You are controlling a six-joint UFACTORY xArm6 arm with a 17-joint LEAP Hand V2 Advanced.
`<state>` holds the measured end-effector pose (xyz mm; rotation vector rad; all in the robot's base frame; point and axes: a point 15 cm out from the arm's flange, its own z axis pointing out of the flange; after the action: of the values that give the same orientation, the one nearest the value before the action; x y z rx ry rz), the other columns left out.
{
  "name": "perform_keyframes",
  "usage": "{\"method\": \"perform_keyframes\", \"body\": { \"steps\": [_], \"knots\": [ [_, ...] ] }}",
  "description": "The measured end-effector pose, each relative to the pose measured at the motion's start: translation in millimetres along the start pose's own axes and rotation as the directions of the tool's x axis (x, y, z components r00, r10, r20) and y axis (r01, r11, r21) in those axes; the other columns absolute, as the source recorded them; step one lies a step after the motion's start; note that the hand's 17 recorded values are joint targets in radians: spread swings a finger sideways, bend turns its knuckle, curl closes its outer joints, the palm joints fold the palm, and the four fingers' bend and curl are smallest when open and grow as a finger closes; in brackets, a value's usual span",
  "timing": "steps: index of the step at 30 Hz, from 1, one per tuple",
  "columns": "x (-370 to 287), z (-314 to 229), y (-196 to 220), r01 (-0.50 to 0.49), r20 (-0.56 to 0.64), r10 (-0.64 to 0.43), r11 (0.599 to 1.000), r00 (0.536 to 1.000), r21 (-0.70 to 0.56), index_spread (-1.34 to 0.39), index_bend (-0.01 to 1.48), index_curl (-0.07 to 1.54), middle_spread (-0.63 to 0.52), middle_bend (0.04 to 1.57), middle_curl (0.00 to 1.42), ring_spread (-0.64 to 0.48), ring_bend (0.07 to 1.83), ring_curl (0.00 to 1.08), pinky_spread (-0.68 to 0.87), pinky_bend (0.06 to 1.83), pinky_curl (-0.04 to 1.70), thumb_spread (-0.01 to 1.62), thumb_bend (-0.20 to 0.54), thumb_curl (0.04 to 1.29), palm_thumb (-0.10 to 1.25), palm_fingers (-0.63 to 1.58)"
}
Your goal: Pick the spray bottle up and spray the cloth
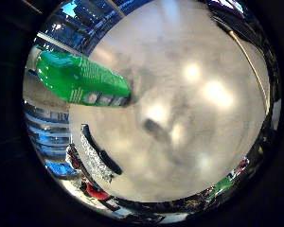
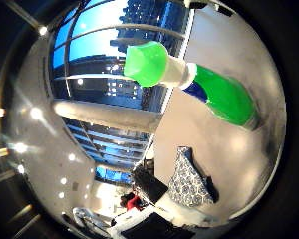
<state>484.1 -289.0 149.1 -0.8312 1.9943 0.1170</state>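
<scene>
Your green spray bottle (image 2: 209, 89) stands upright on the pale counter (image 1: 213, 142), with the patterned cloth (image 2: 188, 181) lying flat near it. No part of the hand shows, so its state can't be told.

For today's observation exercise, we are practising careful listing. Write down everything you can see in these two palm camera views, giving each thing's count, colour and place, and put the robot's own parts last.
spray bottle: one, green body with a green and white head and a dark blue collar, standing on the table
cloth: one, blue and white patterned, lying flat on the table, apart from the bottle
table: one, pale grey and glossy with light spots reflected in it, carries the bottle and the cloth
windows: large panes with dark frames, blue light outside, behind the table
red item: one, red, beyond the table edge near the cloth, too small to identify
robot hand: none of it shows in either view
</scene>
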Motion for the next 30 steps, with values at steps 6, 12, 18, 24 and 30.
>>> {"method": "perform_keyframes", "body": {
  "steps": [6,12,18,24,30],
  "knots": [
    [-7,26,-10,0.006,0.016,-0.006,1.000,1.000,-0.016,-0.12,0.14,0.23,0.24,0.19,0.30,0.24,0.32,0.26,0.41,0.48,0.32,0.97,-0.028,0.29,0.42,-0.02],
    [1,41,-29,0.000,0.013,0.000,1.000,1.000,-0.011,-0.12,0.15,0.24,0.24,0.21,0.32,0.23,0.33,0.27,0.41,0.48,0.31,0.97,-0.027,0.29,0.43,0.01],
    [7,50,-51,-0.013,0.027,0.013,1.000,1.000,0.011,-0.10,0.16,0.24,0.22,0.25,0.33,0.21,0.39,0.28,0.41,0.48,0.31,0.97,-0.024,0.30,0.47,0.12],
    [12,52,-60,-0.031,0.039,0.030,0.999,0.999,0.027,-0.12,0.15,0.26,0.16,0.28,0.35,0.14,0.50,0.29,0.39,0.48,0.30,0.97,-0.024,0.30,0.50,0.26],
    [11,52,-68,-0.042,0.055,0.040,0.998,0.998,0.040,-0.19,0.17,0.28,0.05,0.35,0.37,0.01,0.65,0.32,0.27,0.48,0.27,0.97,-0.024,0.30,0.54,0.48]
  ]
}}
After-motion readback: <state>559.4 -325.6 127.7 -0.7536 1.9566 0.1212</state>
